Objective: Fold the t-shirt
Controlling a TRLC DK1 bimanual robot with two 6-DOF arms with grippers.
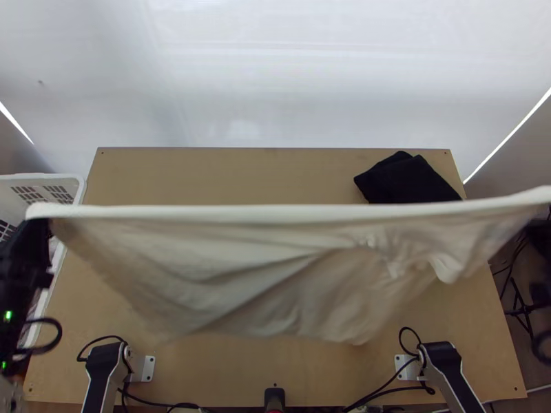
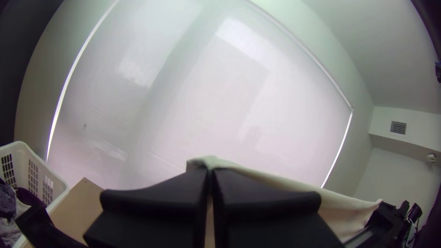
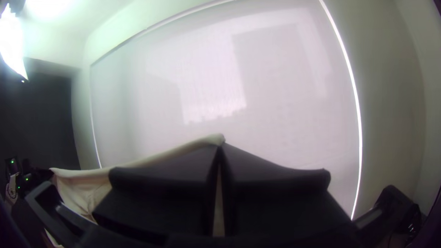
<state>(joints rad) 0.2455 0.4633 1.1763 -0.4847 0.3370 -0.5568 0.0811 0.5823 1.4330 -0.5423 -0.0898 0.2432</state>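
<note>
A cream fabric t-shirt (image 1: 227,255) hangs lengthwise between left gripper (image 2: 210,172) and right gripper (image 3: 220,147), each pinching one upper end, above the light wooden tabletop (image 1: 227,175).

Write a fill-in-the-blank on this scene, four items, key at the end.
The cream fabric t-shirt is stretched out ____ the light wooden table, not flat on it.
The jaws of the black left gripper and black right gripper are ____ on its upper edge, not open.
The black cloth lies near the table's far ____ corner.
The white plastic basket stands at the table's ____ side.

Key: above; shut; right; left
</note>
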